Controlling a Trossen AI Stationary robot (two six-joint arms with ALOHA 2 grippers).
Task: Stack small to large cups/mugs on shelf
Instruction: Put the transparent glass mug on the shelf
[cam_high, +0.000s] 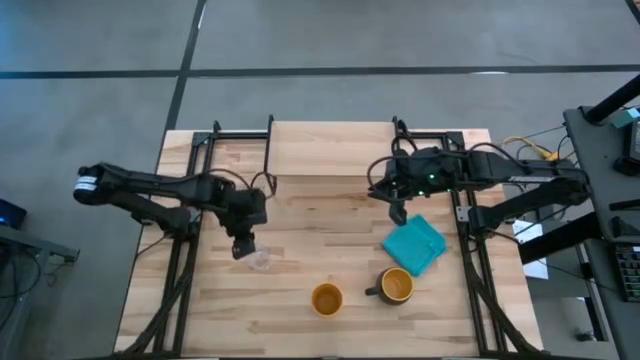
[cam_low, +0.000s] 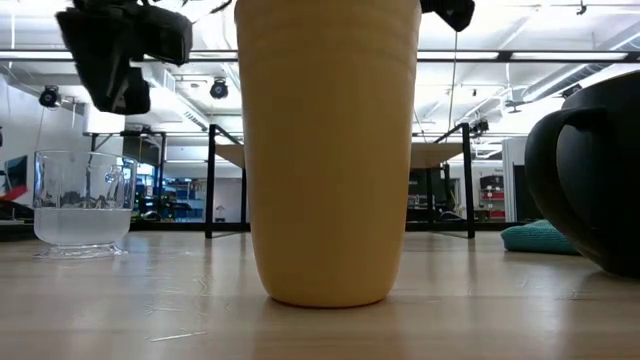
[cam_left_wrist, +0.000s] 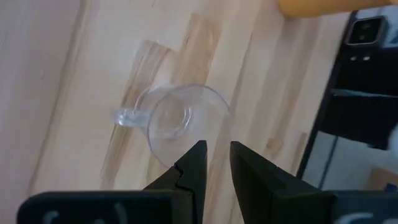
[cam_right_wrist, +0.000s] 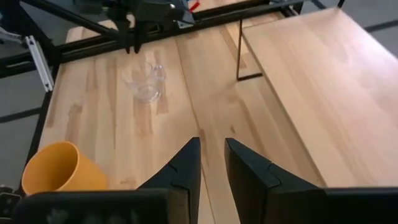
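The small clear cup (cam_high: 260, 260) stands upright on its base on the tabletop, left of centre; it also shows in the low view (cam_low: 80, 215). My left gripper (cam_high: 243, 245) hovers just above it, pointing down, open by a narrow gap (cam_left_wrist: 216, 158) over the clear cup's (cam_left_wrist: 186, 118) rim, without touching. The handleless yellow-orange cup (cam_high: 326, 298) and the dark handled mug (cam_high: 396, 286) stand near the table's near edge. The shelf (cam_high: 335, 150) stands at the far side. My right gripper (cam_high: 398, 212) waits in the air right of centre, open by a narrow gap (cam_right_wrist: 212, 162).
A teal cloth (cam_high: 414, 245) lies folded between my right gripper and the dark mug. Black metal frame rails (cam_high: 180, 270) run along both table sides. Bare tabletop (cam_high: 320, 225) lies between the arms, and the shelf's board (cam_right_wrist: 311, 74) carries nothing in view.
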